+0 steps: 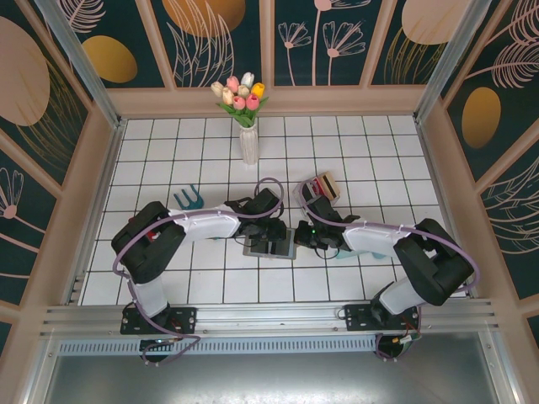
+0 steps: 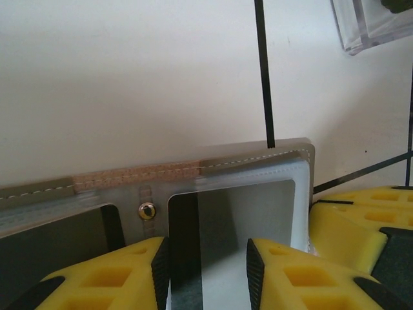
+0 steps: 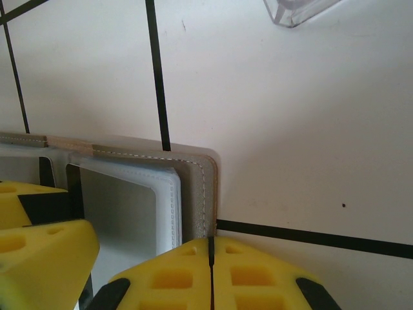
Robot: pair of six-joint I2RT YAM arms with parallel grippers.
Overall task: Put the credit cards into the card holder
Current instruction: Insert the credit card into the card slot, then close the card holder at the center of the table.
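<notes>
The grey card holder (image 1: 283, 251) lies open on the tiles between both arms. In the left wrist view its clear sleeves (image 2: 300, 194) face up, and a grey credit card with a black stripe (image 2: 245, 213) sits in the right sleeve. My left gripper (image 2: 208, 274) hovers over that card, open, with the card's face showing between the fingers. Another dark card (image 2: 58, 245) fills the left sleeve. My right gripper (image 3: 211, 271) is shut, its tips at the holder's right edge (image 3: 205, 194). More credit cards (image 1: 325, 183) stand in a clear rack.
The clear plastic rack (image 1: 323, 190) stands just behind the right wrist, and its corner shows as rack (image 2: 371, 26) and rack (image 3: 297, 10). A white vase of tulips (image 1: 248, 139) is at the back centre. A teal fork-shaped object (image 1: 189, 199) lies behind the left arm.
</notes>
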